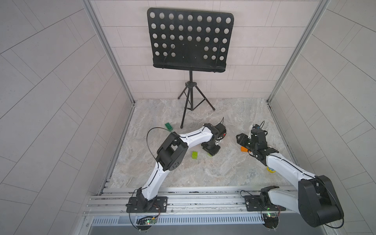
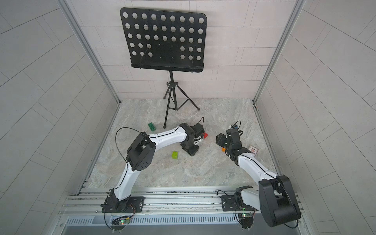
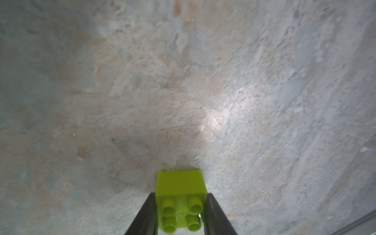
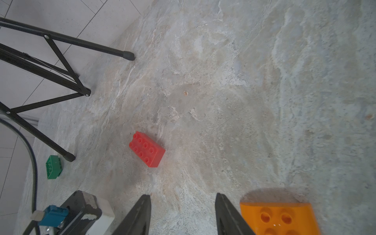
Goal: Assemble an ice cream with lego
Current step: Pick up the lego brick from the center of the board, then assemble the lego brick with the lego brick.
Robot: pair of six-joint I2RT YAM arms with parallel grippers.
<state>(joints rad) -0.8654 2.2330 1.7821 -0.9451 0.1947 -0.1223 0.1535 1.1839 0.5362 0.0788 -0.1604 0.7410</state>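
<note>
— What has the left pincer [image 3: 181, 195] got?
— It's clenched on a lime-green brick [image 3: 180, 183], down at the bench [image 1: 203, 173]. A loose lime-green piece [image 1: 195, 154] lies at its nine o'clock.
— And the right pincer [image 4: 183, 196]?
— Released, nothing in it. The orange piece [image 4: 278, 215] sits just outside one finger.

Soft, even light, faint shadows. In both top views wall [image 1: 50, 81] seams run toward the edges. Pale glare marks the worktop [image 3: 217, 118] in the left wrist view.
</note>
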